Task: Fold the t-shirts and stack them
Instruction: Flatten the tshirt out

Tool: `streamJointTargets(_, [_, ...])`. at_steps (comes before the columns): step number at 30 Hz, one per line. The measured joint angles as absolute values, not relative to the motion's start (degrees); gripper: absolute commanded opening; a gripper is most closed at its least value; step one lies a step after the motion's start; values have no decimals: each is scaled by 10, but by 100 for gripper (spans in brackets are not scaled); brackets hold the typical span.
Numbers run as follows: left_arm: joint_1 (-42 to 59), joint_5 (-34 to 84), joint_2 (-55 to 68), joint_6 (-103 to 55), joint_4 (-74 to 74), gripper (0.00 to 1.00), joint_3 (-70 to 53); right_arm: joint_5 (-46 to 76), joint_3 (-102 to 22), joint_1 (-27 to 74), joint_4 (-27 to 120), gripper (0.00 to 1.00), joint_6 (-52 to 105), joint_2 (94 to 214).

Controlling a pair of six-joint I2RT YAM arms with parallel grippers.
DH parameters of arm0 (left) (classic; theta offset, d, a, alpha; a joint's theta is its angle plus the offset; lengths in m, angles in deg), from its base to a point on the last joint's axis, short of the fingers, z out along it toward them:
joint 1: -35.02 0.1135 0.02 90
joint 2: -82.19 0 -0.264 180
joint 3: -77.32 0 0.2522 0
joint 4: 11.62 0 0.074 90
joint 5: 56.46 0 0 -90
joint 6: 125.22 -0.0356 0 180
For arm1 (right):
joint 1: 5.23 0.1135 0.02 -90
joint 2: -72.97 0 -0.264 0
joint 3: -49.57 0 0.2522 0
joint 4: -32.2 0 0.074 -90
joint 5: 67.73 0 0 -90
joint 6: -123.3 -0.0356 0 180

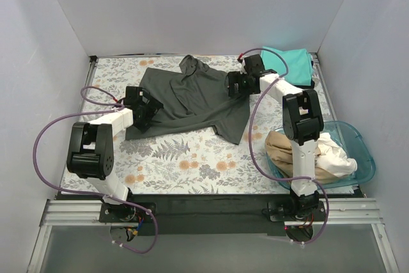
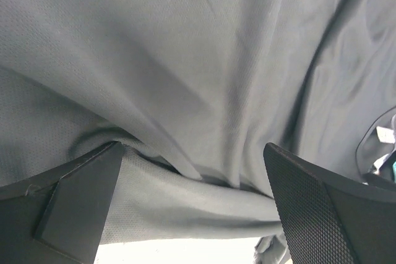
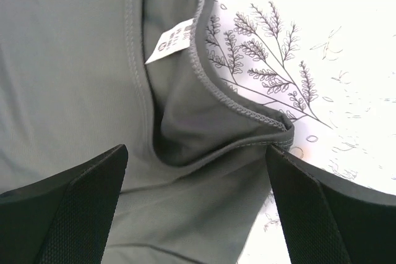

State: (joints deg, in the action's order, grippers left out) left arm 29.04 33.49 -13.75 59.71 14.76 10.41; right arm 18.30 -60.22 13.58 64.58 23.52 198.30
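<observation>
The left gripper [image 2: 193,153] is spread wide, the grey shirt [image 1: 192,97] bunched between its fingers. The right gripper [image 3: 198,153] gapes too, the hem [image 3: 247,115] folded between its fingers and the label [image 3: 170,41] just ahead. A teal shirt [image 1: 287,62] lies near, behind it.

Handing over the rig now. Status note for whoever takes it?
Left gripper: fingers open, straddling bunched cloth at the dark grey t-shirt's left edge.
Right gripper: fingers open over that shirt's hem, near its small label.
Teal t-shirt: far right corner of the table.
Tan t-shirt and white t-shirt: in the blue basin.
Done: grey shirt spread out but rumpled, no fold yet.
Left: fold it, stack it, then the basin shirts.
</observation>
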Motion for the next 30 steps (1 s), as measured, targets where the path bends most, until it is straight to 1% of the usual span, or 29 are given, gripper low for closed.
streamJointTargets(5, [290, 338, -100, 584, 173, 98, 108, 187, -606, 141, 670, 98, 261, 1940])
streamJointTargets(7, [290, 347, -54, 584, 184, 98, 115, 202, -582, 145, 670, 98, 262, 1885])
streamJointTargets(9, [290, 362, 19, 588, 198, 98, 131, 228, -542, 153, 666, 98, 260, 1807])
streamJointTargets(13, [290, 414, 154, 623, 241, 98, 160, 284, -409, 165, 613, 98, 229, 1616])
streamJointTargets(17, [293, 471, 231, 657, 295, 98, 206, 308, -234, 161, 541, 98, 182, 1441])
streamJointTargets(19, [298, 491, 236, 667, 318, 98, 230, 298, -173, 156, 517, 98, 164, 1399])
streamJointTargets(21, [309, 502, 224, 676, 334, 98, 253, 276, -127, 151, 506, 98, 152, 1385])
streamJointTargets(24, [343, 503, 200, 678, 338, 90, 281, 238, -94, 150, 503, 98, 148, 1385])
streamJointTargets(25, [358, 501, 191, 677, 336, 84, 288, 227, -89, 150, 503, 98, 148, 1384])
streamJointTargets(26, [371, 500, 183, 675, 333, 81, 292, 216, -86, 150, 502, 98, 148, 1383])
streamJointTargets(30, [409, 490, 144, 664, 303, 76, 300, 185, -77, 150, 494, 98, 148, 1366])
